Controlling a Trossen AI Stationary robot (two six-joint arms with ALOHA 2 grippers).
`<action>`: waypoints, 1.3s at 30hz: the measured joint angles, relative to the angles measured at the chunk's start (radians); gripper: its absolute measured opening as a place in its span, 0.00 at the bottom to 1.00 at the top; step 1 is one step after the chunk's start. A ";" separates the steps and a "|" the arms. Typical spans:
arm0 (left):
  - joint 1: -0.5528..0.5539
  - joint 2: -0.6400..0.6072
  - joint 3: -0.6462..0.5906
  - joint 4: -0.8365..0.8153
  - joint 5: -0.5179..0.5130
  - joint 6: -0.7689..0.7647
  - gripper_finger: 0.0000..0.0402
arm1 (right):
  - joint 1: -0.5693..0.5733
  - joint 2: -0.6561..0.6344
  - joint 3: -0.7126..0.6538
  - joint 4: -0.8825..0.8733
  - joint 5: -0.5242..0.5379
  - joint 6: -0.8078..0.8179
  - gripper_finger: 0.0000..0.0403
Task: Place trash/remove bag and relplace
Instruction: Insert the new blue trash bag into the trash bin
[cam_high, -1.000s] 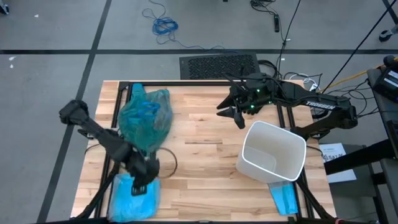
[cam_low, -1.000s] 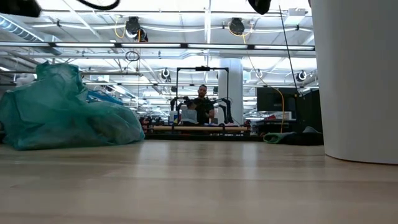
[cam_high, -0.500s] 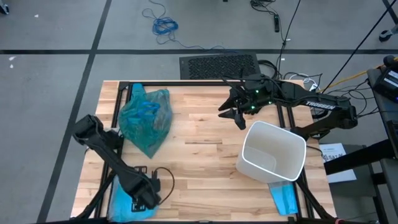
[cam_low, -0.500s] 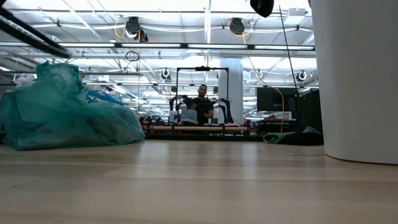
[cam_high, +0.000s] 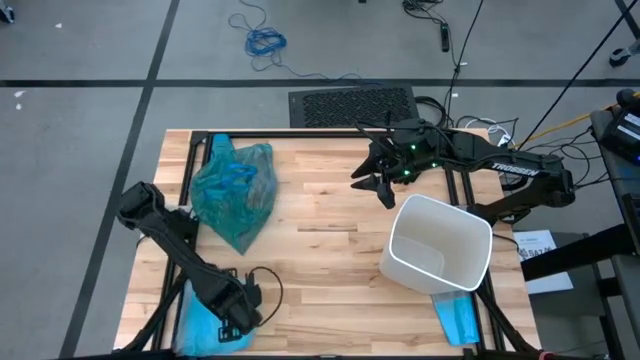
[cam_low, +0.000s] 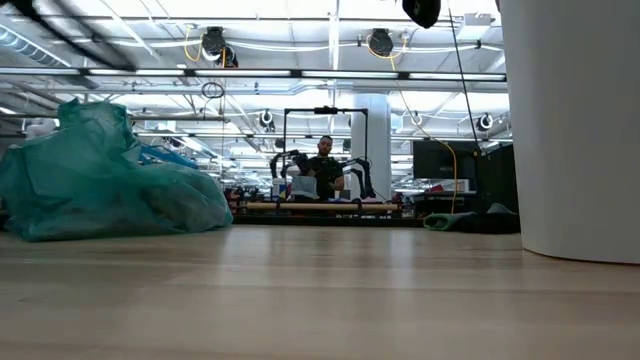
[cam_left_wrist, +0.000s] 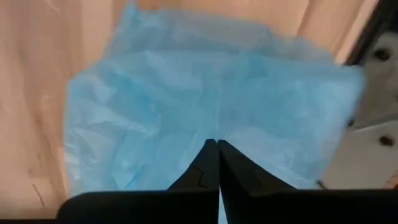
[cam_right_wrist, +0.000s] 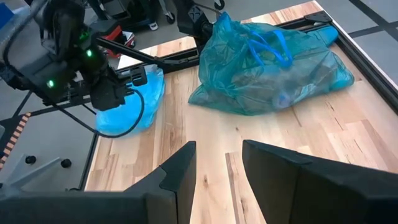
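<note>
The teal-green bag (cam_high: 236, 188) lies bunched and full on the far left of the table, resting on its side (cam_low: 100, 185). The trash is hidden, apart from dim shapes inside the bag. A pale sky-blue plastic bag (cam_high: 200, 322) lies flat at the near left corner. My left gripper (cam_high: 238, 318) is in the air above it and shut. My right gripper (cam_high: 378, 186) hangs open in the air just beyond the empty white bin (cam_high: 436, 246), which stands right of the middle. My left gripper comes from above, pointing steeply down, and its two fingertips (cam_left_wrist: 213, 148) meet in the air above the pale blue plastic (cam_left_wrist: 205, 127), near the bag's middle. The bag lies flat on the table.
A small flat folded blue sheet (cam_high: 457, 318) lies at the near right corner beside the bin. Black frame rails (cam_high: 190, 160) border the tabletop. Bare wood (cam_high: 320, 270) lies between the teal bag and the bin. A person stands far off in the room (cam_low: 323, 165).
My left gripper has gone down and toward the table's near edge, to above the pale blue bag, and is still moving. The teal bag, the bin and my right arm have kept still.
</note>
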 joint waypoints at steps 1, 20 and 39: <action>0.011 -0.021 0.000 -0.001 -0.014 -0.006 0.00 | 0.000 0.000 0.000 0.001 0.000 0.000 0.30; 0.193 -0.277 -0.070 0.022 -0.029 0.102 0.03 | -0.029 -0.060 0.000 -0.117 0.011 -0.059 0.30; 0.246 -0.250 -0.335 0.196 0.153 0.003 0.66 | -0.029 -0.060 0.000 -0.159 0.008 -0.061 0.30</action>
